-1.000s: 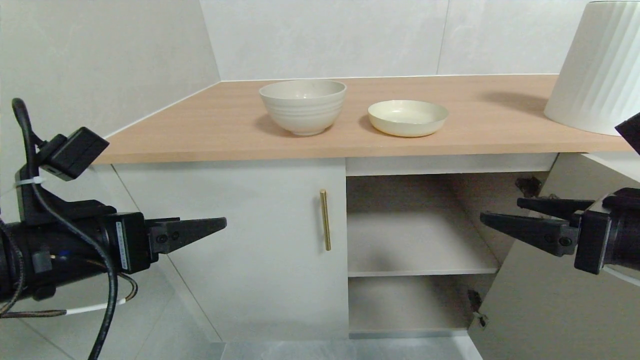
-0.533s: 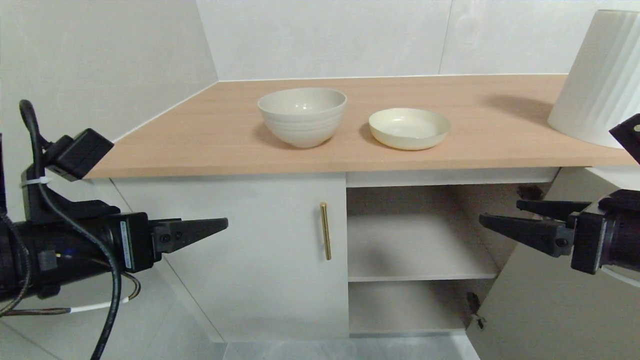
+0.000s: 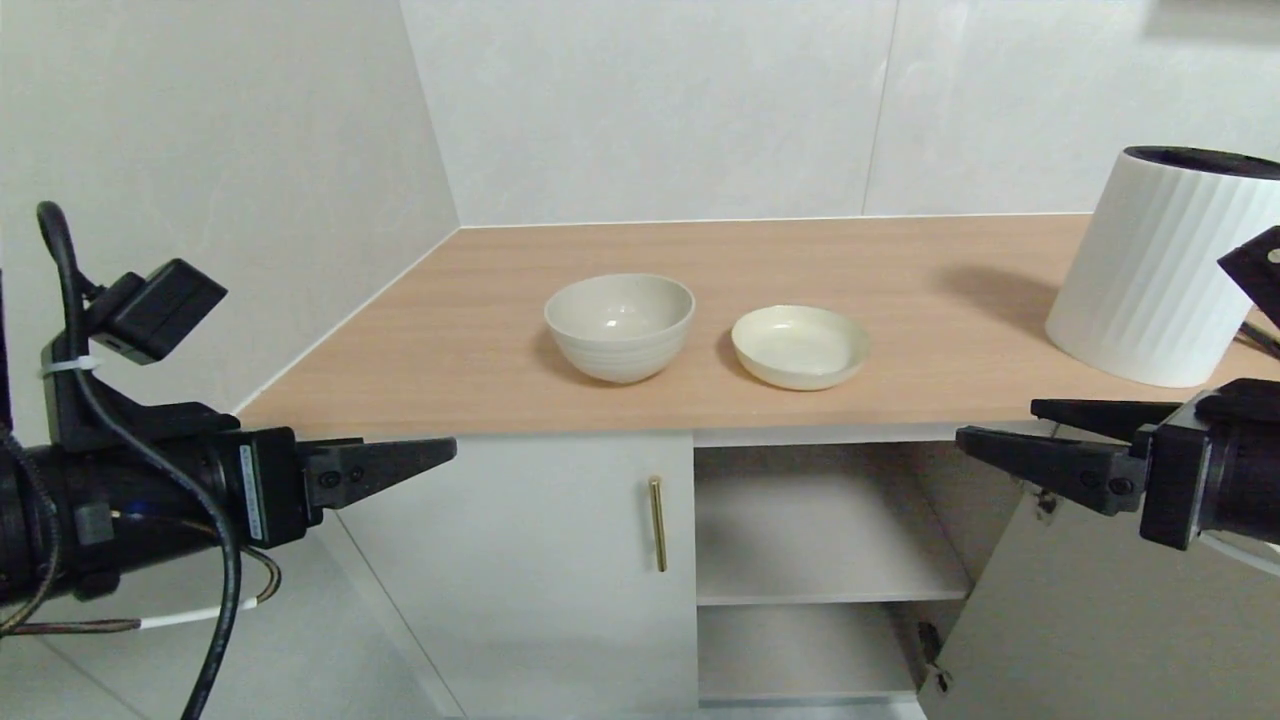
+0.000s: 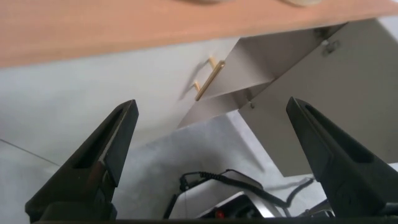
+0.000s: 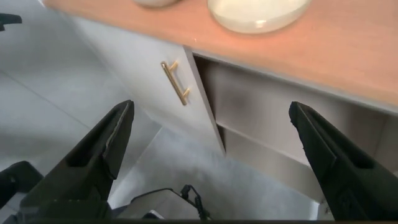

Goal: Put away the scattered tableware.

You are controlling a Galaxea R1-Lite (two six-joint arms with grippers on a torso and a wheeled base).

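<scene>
We note the bowl (image 3: 619, 325) and shallow dish (image 3: 799, 345) side by side, not touching, near the countertop's (image 3: 480, 340) front edge above the open cupboard (image 3: 820, 530), with left gripper (image 4: 211, 106) and right gripper (image 3: 998, 421) hanging before it, jaws spread wide.

The left end effector (image 4: 211, 104) holds its black fingers wide apart; beyond them are the edge of the light wooden table (image 4: 124, 28), a white cabinet door (image 4: 112, 87) and its slim brass handle (image 4: 207, 79).

Wooden counter (image 3: 480, 330): bowl (image 3: 620, 326), dish (image 3: 800, 346), ribbed canister (image 3: 1150, 270).
</scene>
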